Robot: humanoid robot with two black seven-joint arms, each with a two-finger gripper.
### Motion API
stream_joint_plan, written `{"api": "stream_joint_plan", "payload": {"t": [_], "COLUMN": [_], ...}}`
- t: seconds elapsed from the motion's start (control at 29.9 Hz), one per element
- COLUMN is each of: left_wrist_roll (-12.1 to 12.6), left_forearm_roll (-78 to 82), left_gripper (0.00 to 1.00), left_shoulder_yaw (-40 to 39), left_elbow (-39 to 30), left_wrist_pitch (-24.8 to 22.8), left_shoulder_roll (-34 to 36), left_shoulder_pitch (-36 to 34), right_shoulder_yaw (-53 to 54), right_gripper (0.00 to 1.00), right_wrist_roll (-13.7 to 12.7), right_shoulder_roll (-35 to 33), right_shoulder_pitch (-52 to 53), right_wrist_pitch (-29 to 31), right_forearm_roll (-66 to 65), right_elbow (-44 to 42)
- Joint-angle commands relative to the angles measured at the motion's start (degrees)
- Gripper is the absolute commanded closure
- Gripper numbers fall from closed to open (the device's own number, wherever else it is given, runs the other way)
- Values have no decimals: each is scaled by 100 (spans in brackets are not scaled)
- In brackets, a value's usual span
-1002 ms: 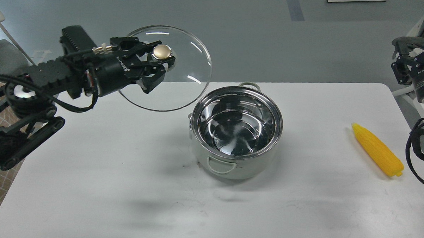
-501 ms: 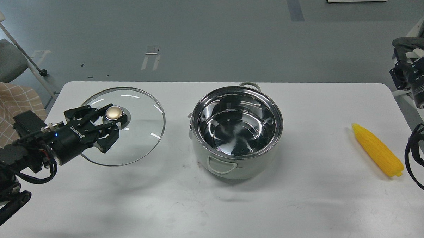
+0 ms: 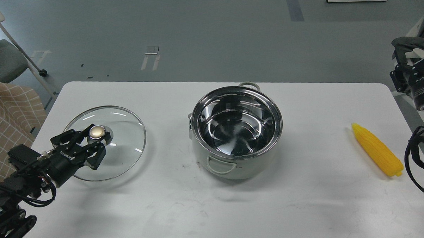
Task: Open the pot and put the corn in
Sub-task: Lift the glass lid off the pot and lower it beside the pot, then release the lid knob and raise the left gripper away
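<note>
Corn (image 3: 377, 150) lies near the table's right edge, long axis running front-to-back along it, nearest your right gripper (image 3: 404, 77) (its fingers unreadable; left gripper (image 3: 97, 144) clasps the lid knob).

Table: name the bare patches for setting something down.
Bare: the table front strip, the gap between glass lid and pot, and between pot and corn. Crowded: left edge, left tool at the lid.

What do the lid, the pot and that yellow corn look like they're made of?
Lid: clear glass, seemingly; the table shows through, with a brass-coloured knob.
Pot: mirror-shiny steel inside, pale green coating outside, probably enamel or paint.
Corn: likely moulded plastic, uniformly bright yellow.
</note>
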Motion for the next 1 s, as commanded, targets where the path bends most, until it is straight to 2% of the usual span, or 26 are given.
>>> {"api": "stream_joint_plan", "payload": {"t": [0.0, 0.17, 0.27, 0.33, 0.4, 0.47, 0.6, 0.73, 0.94, 0.97], "left_wrist_roll": [-2, -20, -20, -29, -98, -186, -204, -239, -292, -301], "left_forearm_roll": [-1, -1, -1, -1, -1, -1, -1, -1, -1, -1], "left_gripper": [91, 88, 82, 76, 60, 55, 47, 43, 25, 19], "left_shoulder_yaw": [4, 13, 21, 21, 21, 21, 21, 21, 21, 13], "left_elbow": [176, 317, 361, 361, 361, 370, 388, 414, 414, 414], "left_wrist_pitch": [35, 35, 35, 35, 35, 35, 35, 35, 35, 43], "left_shoulder_roll": [-143, -222, -249, -249, -257, -275, -319, -328, -328, -345], "left_shoulder_pitch": [18, 18, 18, 18, 18, 18, 18, 18, 18, 18], "right_shoulder_yaw": [-1, -1, 8, 26, 26, 26, 35, 35, 35, 35], "right_gripper": [0, 0, 0, 0, 0, 0, 0, 0, 0, 0], "right_wrist_roll": [0, 0, 0, 0, 0, 0, 0, 0, 0, 0], "right_shoulder_roll": [0, 0, 0, 0, 0, 0, 0, 0, 0, 0], "right_shoulder_pitch": [2, -6, -33, -33, -68, -68, -77, -103, -112, -112], "right_wrist_pitch": [0, 0, 0, 0, 0, 0, 0, 0, 0, 0], "right_forearm_roll": [0, -9, -9, 0, -9, -9, 0, 0, 0, 0], "right_elbow": [-1, -1, -1, -1, -1, -1, 8, 8, 8, 8]}}
